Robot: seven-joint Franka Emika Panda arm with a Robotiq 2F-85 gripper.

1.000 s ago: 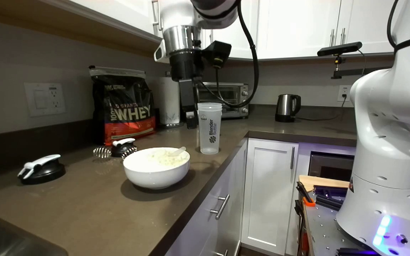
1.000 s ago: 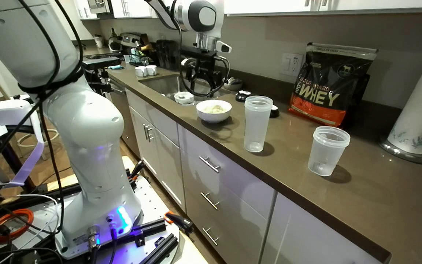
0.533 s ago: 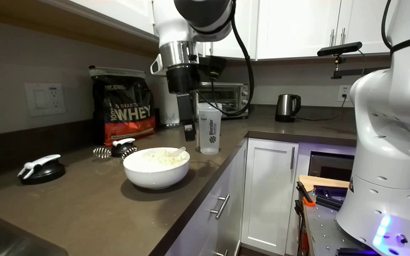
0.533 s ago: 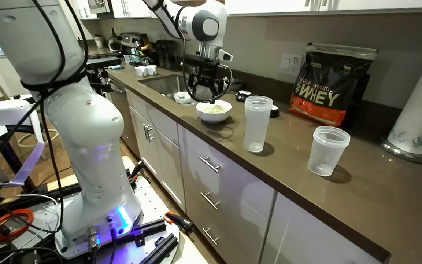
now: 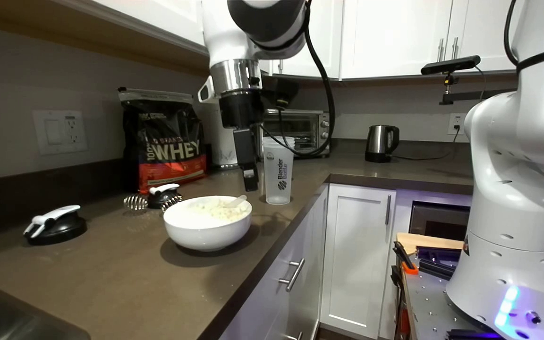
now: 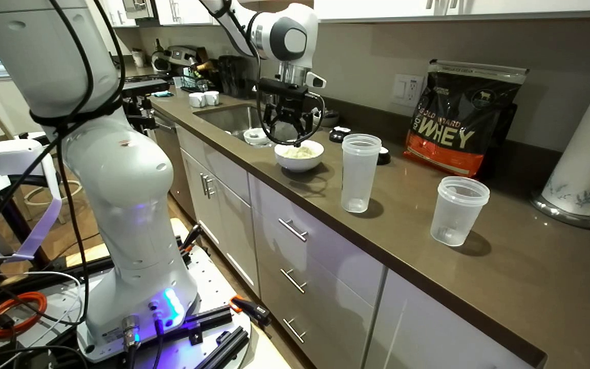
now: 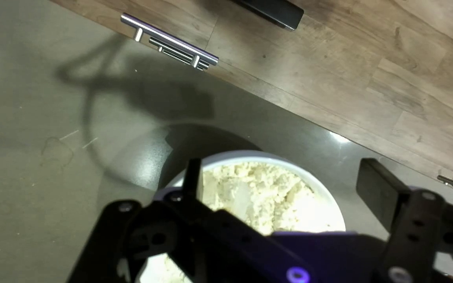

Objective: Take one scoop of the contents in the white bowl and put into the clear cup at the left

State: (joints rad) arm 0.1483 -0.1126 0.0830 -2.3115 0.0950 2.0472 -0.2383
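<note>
One black two-fingered gripper (image 7: 283, 179) is hanging spread, holding nothing, above the round glossy white bowl (image 5: 206, 236); a pale plastic scoop (image 5: 237, 201) is apparently leaning in fine cream powder (image 7: 279, 188). Any off-line descent could be burying its handle! The tall clear plastic cup (image 6: 359, 174) is standing nearby.

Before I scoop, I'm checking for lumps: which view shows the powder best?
The wrist view: it looks closely down on the powder, showing lumps, though partly blocked. Both exterior views show it smaller, mounded in the white bowl.

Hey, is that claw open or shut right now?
Open: the claw has its two fingers set wide apart in the wrist view.
</note>
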